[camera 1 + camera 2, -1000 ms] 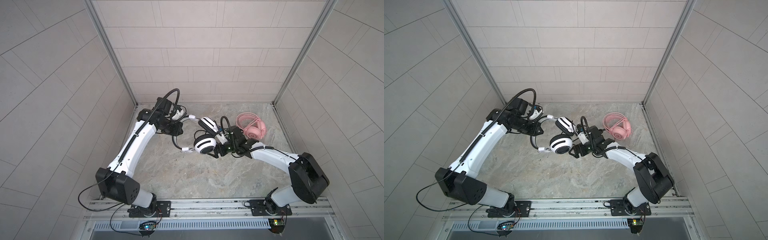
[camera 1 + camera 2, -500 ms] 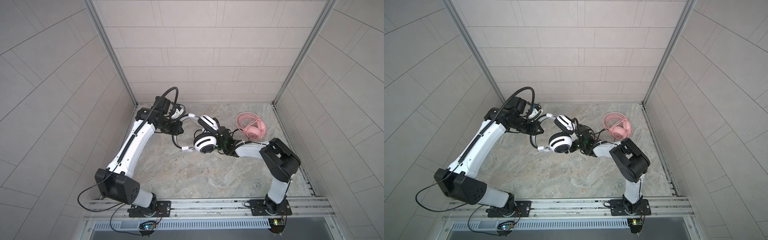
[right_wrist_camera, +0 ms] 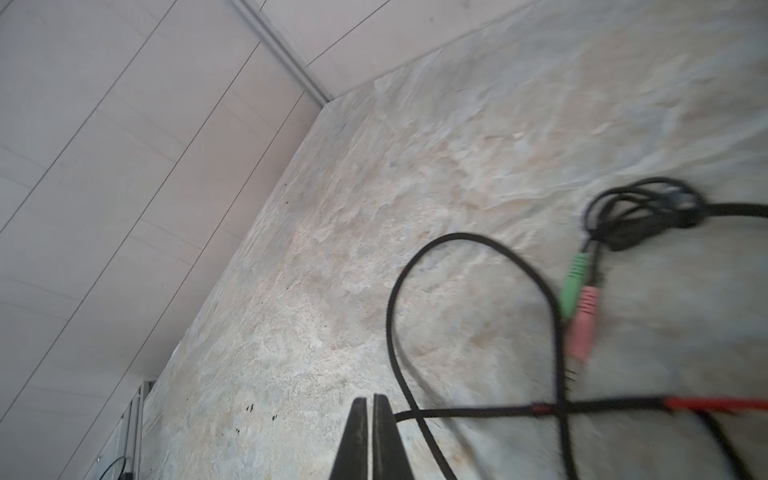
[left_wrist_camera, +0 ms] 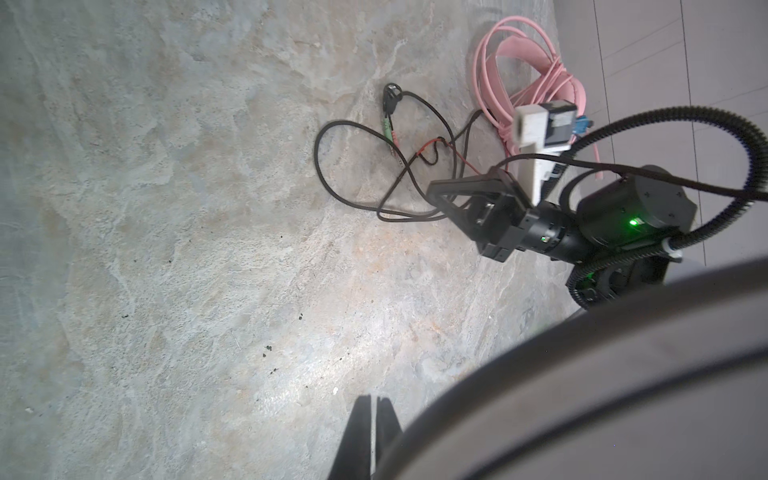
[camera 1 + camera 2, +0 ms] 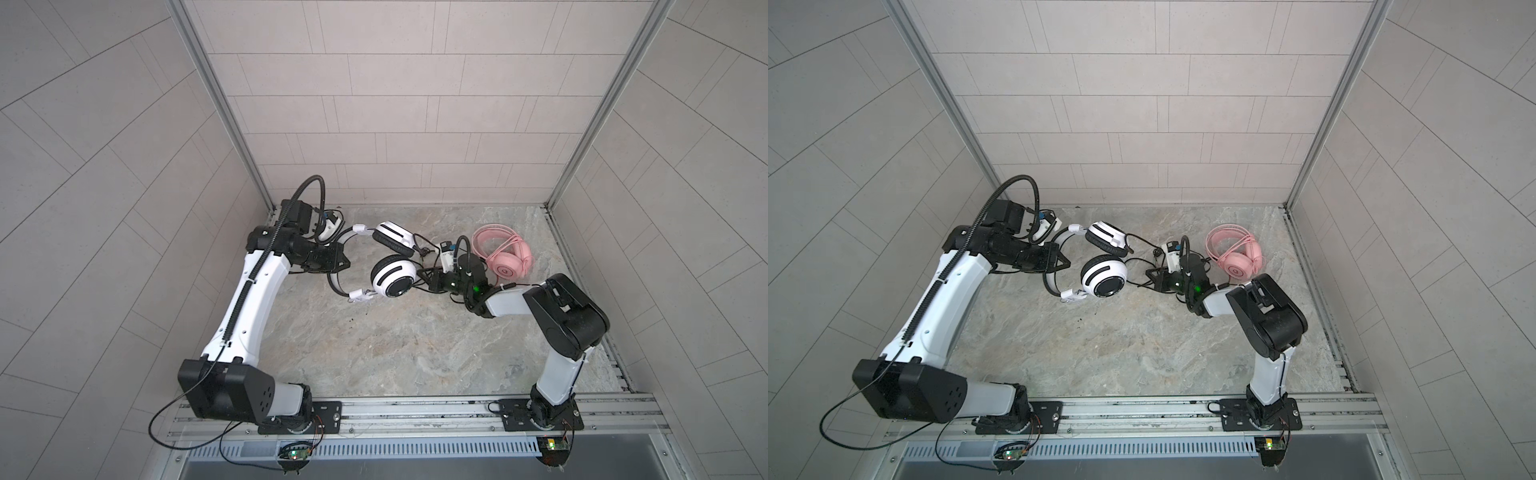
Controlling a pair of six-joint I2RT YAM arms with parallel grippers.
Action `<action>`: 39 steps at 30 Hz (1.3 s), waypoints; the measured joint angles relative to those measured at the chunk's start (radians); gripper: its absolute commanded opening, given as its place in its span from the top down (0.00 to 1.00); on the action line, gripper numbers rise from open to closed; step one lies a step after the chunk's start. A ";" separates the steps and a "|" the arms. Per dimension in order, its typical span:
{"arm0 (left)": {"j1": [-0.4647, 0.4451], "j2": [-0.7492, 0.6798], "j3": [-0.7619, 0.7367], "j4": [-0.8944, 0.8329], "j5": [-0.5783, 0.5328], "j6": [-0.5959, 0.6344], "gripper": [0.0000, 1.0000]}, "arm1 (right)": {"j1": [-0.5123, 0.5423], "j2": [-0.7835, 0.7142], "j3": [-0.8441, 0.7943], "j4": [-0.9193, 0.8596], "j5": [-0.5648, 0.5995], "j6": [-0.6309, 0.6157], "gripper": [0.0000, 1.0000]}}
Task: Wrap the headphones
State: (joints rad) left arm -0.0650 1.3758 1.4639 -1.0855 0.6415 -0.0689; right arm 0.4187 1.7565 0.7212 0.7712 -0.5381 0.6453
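headset (image 5: 392, 266) left, cable (image 3: 453, 235) middle, second headset (image 5: 505, 253) right

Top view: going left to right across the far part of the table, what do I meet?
The left gripper → white-and-black headphones → right gripper, jaws shut → pink headphones.

Two headsets, two palettes
Far right, pink headset (image 5: 509, 264); white-and-black headset (image 5: 394, 276), striped cups; black cable (image 3: 469, 411) with red stretch; green, pink plugs (image 3: 578, 299).

soft, even light, faint shadows; both top views sharp, edges bowed. motion blur smears the black cable (image 3: 390, 316); glare on tabletop (image 4: 291, 386).
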 measured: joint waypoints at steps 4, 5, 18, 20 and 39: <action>0.054 -0.006 -0.018 0.020 0.014 -0.028 1.00 | -0.079 -0.160 -0.093 -0.042 0.039 -0.002 1.00; 0.075 -0.006 -0.021 0.027 0.021 -0.037 1.00 | -0.100 -0.199 -0.119 -0.057 0.047 -0.003 1.00; 0.257 -0.031 -0.110 0.157 0.066 -0.166 1.00 | -0.230 -0.630 -0.315 -0.462 0.156 -0.097 1.00; 0.259 -0.049 -0.127 0.183 0.066 -0.188 1.00 | -0.231 -0.685 -0.301 -0.528 0.166 -0.124 1.00; 0.066 -0.132 -0.140 0.317 -0.195 -0.440 1.00 | 0.303 -0.420 0.246 -1.139 0.464 -0.335 1.00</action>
State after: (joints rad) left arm 0.0013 1.2442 1.3239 -0.7681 0.4461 -0.5087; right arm 0.7212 1.3369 0.9672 -0.3683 -0.0738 0.3103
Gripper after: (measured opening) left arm 0.073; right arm 0.048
